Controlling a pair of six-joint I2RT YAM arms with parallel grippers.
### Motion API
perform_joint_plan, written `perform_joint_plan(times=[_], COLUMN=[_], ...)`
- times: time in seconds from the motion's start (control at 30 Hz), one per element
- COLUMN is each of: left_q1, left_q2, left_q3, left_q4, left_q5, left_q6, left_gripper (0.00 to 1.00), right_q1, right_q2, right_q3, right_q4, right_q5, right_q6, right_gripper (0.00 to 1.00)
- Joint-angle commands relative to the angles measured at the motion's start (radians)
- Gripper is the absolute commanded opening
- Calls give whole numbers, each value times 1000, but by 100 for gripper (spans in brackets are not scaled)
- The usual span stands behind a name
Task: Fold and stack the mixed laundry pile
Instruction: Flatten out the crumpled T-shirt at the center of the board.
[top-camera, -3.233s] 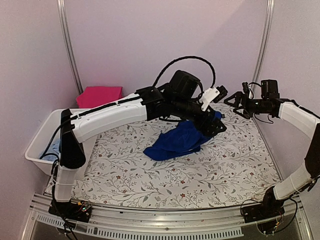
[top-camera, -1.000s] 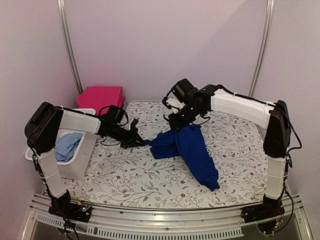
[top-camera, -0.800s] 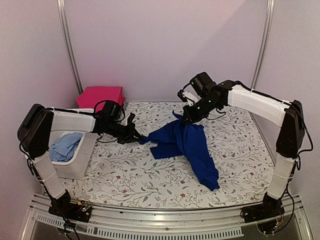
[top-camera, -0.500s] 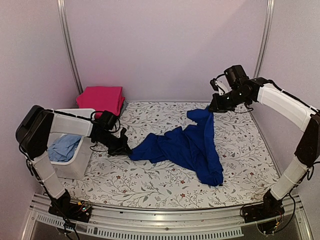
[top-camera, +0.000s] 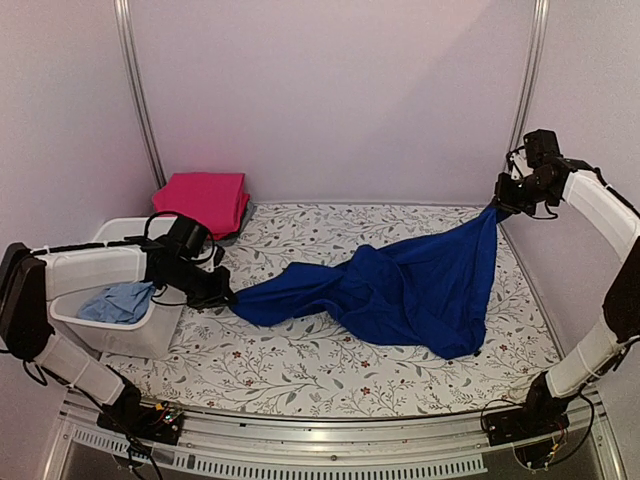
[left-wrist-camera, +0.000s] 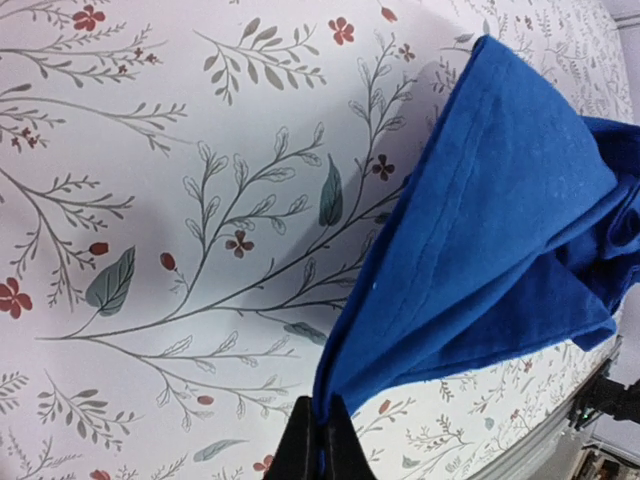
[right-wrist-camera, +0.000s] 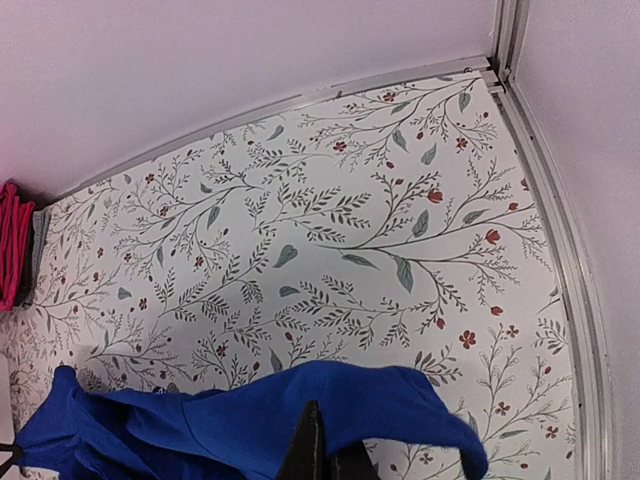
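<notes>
Across the floral table (top-camera: 300, 365), royal-blue trousers (top-camera: 400, 290) lay stretched wide.
Left tool (top-camera: 228, 296) pinched the low end beside the basket (top-camera: 105, 333); right tool (top-camera: 497, 206) pinched the raised end.

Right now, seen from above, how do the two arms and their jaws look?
The left arm and the right arm have white shells on their long links and black joints. A black cable loops at the left wrist. The jaws are black and taper to thin tips.

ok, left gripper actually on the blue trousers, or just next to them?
Touching. Left wrist view: the left gripper is shut on an edge of the blue trousers.
</notes>
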Motion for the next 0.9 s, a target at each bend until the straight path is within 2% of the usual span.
perform_joint_plan(times=[0.0,0.13,0.17,0.2,0.27,0.3,0.43,0.53,0.67,0.77,0.87], left_q1=[-19,-68,-68,-70,-68,-68,-58,-33,-28,-30,-29], left_q2=[-9,17,27,32,39,43,51,59,93,123,130], left_q3=[-50,-44,-42,-41,-36,-34,-35,-28,-3,7,18], left_q4=[-30,-36,-34,-29,-22,-23,-39,-46,-17,-2,5], left_q5=[6,-39,-38,-38,-41,-45,-91,-108,-64,-44,-35], left_q6=[62,67,59,51,37,29,-1,-11,1,6,11], left_gripper=[0,0,0,0,0,0,0,0,0,0,0], right_q1=[-14,-13,-12,-12,-11,-10,-4,0,82,188,308], right_q2=[61,239,304,345,424,453,396,338,244,260,347], right_q3=[11,148,196,244,337,355,251,166,51,64,133], right_q4=[106,120,107,79,8,-14,10,-16,63,63,35], right_q5=[5,-62,-76,-78,-81,-85,-65,-70,-280,-359,-378], right_q6=[1,-21,-24,-31,-46,-55,-71,-82,-121,-160,-177], right_gripper=[0,0,4,12,40,49,69,73,71,69,65])
